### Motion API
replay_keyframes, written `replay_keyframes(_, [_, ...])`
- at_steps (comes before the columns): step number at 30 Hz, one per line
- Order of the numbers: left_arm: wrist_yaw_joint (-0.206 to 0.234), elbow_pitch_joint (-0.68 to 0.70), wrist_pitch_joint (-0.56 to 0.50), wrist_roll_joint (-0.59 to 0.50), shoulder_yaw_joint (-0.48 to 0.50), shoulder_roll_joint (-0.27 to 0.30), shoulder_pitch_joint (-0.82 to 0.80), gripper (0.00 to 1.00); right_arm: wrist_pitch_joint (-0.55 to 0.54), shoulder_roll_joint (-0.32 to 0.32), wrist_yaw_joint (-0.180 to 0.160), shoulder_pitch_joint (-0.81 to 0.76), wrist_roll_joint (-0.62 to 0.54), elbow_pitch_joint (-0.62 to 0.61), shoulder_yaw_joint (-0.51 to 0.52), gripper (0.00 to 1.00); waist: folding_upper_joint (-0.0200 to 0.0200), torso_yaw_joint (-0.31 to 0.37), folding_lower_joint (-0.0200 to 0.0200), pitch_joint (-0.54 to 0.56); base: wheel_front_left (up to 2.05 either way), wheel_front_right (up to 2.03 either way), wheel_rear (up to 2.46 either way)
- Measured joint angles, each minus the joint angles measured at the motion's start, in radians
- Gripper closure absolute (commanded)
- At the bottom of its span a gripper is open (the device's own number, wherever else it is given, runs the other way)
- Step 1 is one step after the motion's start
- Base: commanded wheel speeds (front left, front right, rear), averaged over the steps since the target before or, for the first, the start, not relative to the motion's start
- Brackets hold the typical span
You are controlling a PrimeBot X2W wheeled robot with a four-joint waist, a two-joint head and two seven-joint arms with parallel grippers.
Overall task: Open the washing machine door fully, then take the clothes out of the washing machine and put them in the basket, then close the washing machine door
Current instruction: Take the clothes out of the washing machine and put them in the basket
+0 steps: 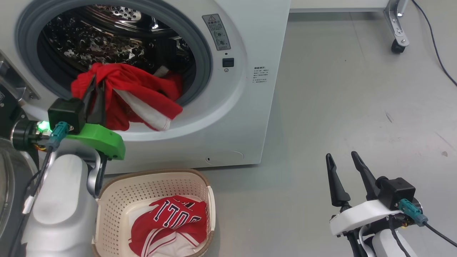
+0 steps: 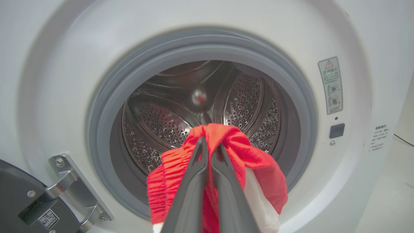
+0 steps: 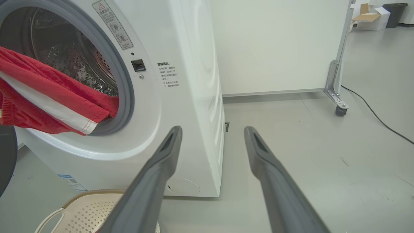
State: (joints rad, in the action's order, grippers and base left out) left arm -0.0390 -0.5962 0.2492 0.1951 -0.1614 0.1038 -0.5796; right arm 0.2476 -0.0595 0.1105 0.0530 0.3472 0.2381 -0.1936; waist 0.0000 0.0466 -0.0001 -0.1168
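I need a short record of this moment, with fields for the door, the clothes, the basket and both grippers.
washing machine: one garment hanging out of its mouth
door: open, at the machine's left side
basket: on the floor before the machine
jersey: lying in the basket
left gripper: shut on the red garment
red garment: partly over the grey seal
right gripper: open, empty, above the floor

At bottom centre, the left gripper has its jaws pinched on a red garment draped across the gasket's lower edge. Steel drum behind; door at lower left.
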Motion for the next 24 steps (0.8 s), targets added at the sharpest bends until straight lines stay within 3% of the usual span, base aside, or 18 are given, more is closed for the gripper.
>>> replay_keyframes(14, [0.016,0.287,0.003,-0.002,0.026,-0.007,0.054,1.00,0.000,0.001,0.000,-0.022,-0.007,-0.006,-0.007,0.00,0.0000,-0.013,0.0000,0.021,0.00,0.00,0.00])
replay_keyframes(24, [0.016,0.294,0.007,-0.003,-0.003,-0.007,0.168,1.00,0.000,0.000,0.000,-0.026,-0.007,-0.007,-0.010,0.00,0.0000,-0.012,0.0000,0.025,0.00,0.00,0.00])
